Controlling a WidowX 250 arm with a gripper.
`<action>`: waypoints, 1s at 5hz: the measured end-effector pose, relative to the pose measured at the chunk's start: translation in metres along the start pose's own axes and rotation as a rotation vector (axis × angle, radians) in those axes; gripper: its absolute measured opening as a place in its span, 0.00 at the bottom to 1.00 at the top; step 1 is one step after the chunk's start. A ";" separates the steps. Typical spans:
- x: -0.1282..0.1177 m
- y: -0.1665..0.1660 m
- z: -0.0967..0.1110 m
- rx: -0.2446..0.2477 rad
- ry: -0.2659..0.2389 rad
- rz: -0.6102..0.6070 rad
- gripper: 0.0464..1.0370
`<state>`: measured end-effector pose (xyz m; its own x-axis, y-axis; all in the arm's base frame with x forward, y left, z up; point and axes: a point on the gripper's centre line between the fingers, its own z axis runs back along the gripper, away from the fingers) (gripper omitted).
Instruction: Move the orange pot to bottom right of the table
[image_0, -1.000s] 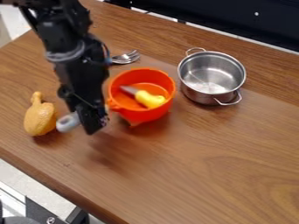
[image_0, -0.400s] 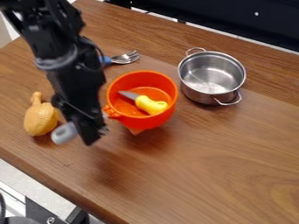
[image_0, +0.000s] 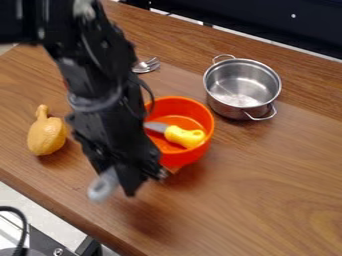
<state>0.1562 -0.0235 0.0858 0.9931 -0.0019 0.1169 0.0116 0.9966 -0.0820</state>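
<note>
Evidently at the carrying step, the tool (image_0: 144, 183) pinches the orange handle (image_0: 102, 186) of the orange pot (image_0: 182, 158), located mid-tabletop (image_0: 267, 200), left of and below the steel pot (image_0: 229, 106); next required: level travel to bottom right, lowering, release.

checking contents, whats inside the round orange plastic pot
A grey-bladed knife with a yellow handle. The black arm hides one side of the pot and anything there.

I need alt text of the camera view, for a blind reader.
A black robot arm partly hides an orange pot with a yellow-handled knife inside; a metal pot, toy chicken and fork rest on the wooden table.
</note>
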 end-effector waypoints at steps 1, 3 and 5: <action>0.001 -0.022 -0.002 0.019 -0.036 0.246 0.31; 0.002 -0.048 -0.019 -0.004 -0.041 0.610 0.31; 0.022 -0.080 -0.017 -0.080 -0.062 0.751 0.31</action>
<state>0.1791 -0.1042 0.0784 0.7291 0.6821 0.0566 -0.6548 0.7192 -0.2325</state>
